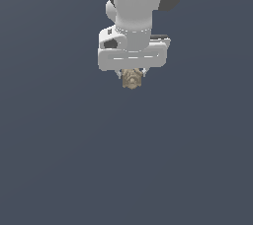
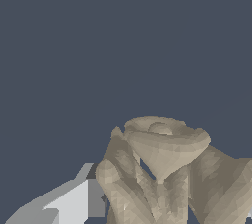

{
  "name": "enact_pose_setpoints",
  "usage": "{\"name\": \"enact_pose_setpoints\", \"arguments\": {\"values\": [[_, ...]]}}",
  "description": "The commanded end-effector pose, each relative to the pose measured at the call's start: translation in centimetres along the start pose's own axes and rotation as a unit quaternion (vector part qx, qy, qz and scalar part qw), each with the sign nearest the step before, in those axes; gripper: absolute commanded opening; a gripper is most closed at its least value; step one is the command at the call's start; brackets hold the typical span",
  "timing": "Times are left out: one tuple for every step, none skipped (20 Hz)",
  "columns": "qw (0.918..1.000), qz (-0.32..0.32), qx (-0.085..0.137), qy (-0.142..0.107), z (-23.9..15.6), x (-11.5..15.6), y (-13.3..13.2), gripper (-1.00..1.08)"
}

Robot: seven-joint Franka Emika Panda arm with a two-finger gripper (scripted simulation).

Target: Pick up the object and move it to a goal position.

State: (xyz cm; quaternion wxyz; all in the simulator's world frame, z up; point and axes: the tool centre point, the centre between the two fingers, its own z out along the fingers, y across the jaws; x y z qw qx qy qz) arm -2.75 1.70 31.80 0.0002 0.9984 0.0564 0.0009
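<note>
We observe a single supporting surface (image 1: 59,160), a flat, uniform slate-blue plane that fills the exterior view from edge to edge. We find no edge, corner, seam or marking on it in either view, so we cannot place anything by its borders. In the exterior view we see nothing lying directly on it. The wrist view shows the same plain slate-blue field (image 2: 74,46) behind the near parts, again unmarked. We note no cast shadow or contact mark on the plane. Whether this is a table top or a floor cannot be told; the render gives no texture to judge by.
</note>
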Motion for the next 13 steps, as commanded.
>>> {"name": "enact_pose_setpoints", "arguments": {"values": [[1.0,0.0,0.0,-0.001,-1.8,-0.3,-0.3,-1.0],[1.0,0.0,0.0,-0.001,-2.3,-0.4,-0.4,-1.0],[1.0,0.0,0.0,-0.001,-2.8,-0.5,-0.5,-1.0],[1.0,0.0,0.0,-0.001,-3.3,-0.5,-0.5,-1.0],[1.0,0.0,0.0,-0.001,-3.7,-0.6,-0.6,-1.0],[1.0,0.0,0.0,-0.001,-4.0,-0.6,-0.6,-1.0],[1.0,0.0,0.0,-0.001,-4.3,-0.6,-0.7,-1.0],[1.0,0.0,0.0,-0.001,-4.5,-0.7,-0.7,-1.0],[1.0,0.0,0.0,-0.001,-4.6,-0.7,-0.7,-1.0],[1.0,0.0,0.0,-0.001,-4.7,-0.6,-0.8,-1.0],[1.0,0.0,0.0,-0.001,-4.7,-0.6,-0.8,-1.0],[1.0,0.0,0.0,-0.001,-4.7,-0.6,-0.7,-1.0],[1.0,0.0,0.0,-0.001,-4.7,-0.6,-0.7,-1.0]]}}
